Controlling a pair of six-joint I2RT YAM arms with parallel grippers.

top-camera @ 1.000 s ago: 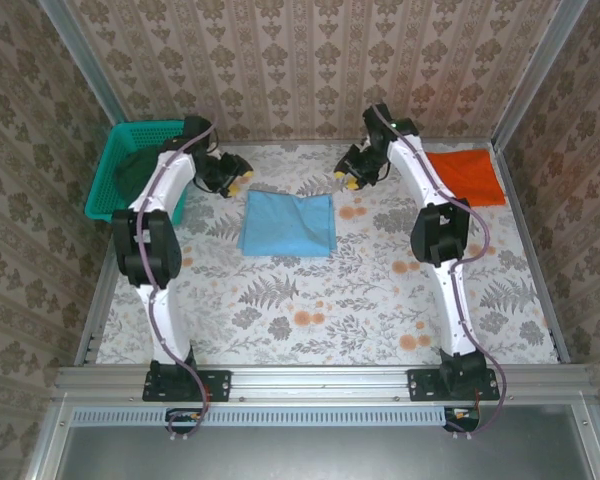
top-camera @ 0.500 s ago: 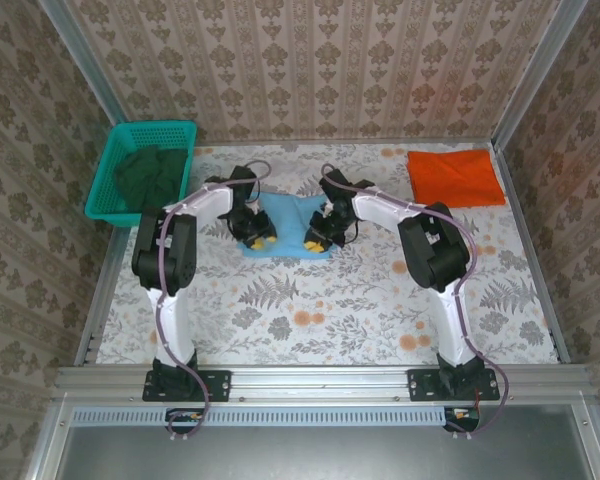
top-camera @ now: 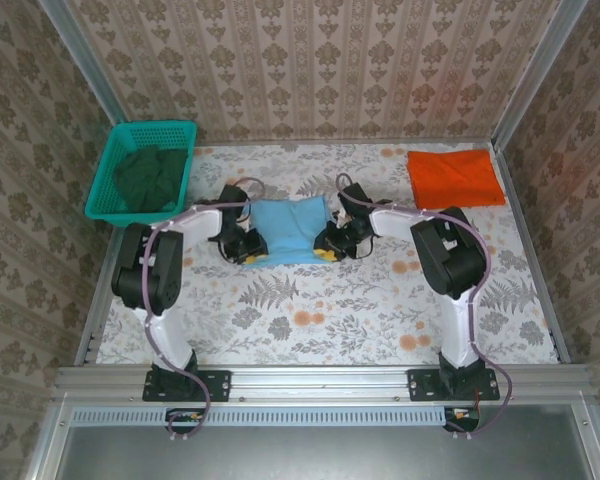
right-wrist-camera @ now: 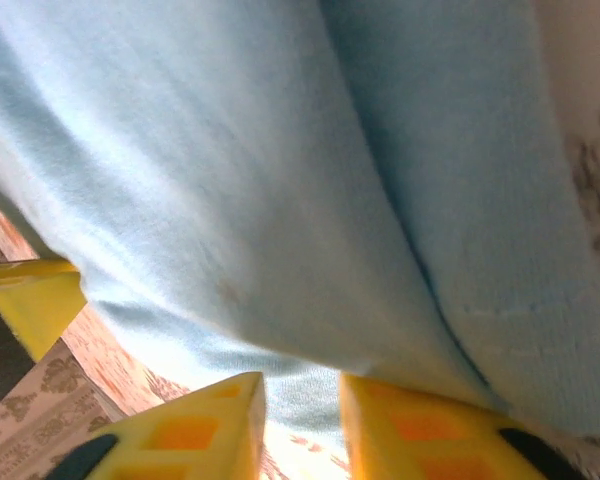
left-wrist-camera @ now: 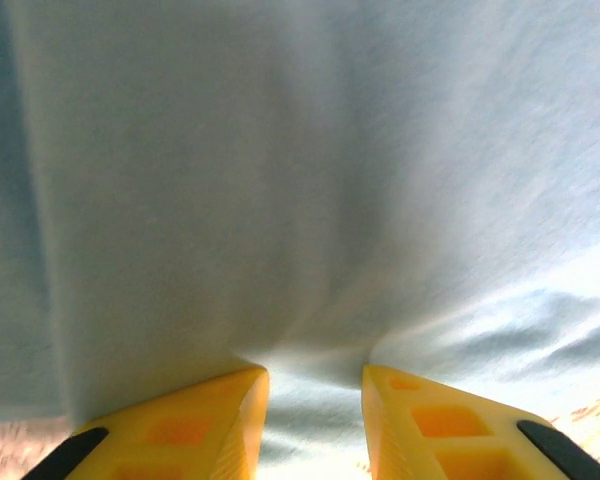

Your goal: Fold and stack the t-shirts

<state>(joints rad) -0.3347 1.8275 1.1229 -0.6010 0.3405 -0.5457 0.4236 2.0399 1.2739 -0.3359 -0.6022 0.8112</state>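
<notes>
The light-blue t-shirt [top-camera: 290,228] lies folded into a rough rectangle in the middle of the table, with no star or lettering showing. My left gripper [top-camera: 250,254] is at its near-left corner and my right gripper [top-camera: 326,252] at its near-right corner. In the left wrist view the blue cloth [left-wrist-camera: 310,200] puckers into the gap of the left gripper [left-wrist-camera: 315,420], which is partly open. The right gripper [right-wrist-camera: 302,420] is likewise partly open at the blue cloth [right-wrist-camera: 280,200]. The orange t-shirt [top-camera: 455,177] lies folded flat at the far right, away from both grippers.
A teal basket [top-camera: 145,128] holding dark green cloth [top-camera: 150,180] stands at the far left. Patterned walls close in the back and both sides. The floral table top [top-camera: 320,310] spreads out in front of the blue shirt.
Both arms swung from the far edge of the blue shirt to its near corners. Since half a second ago they have spread slightly and shifted nearer, and the shirt's near edge has come with them.
</notes>
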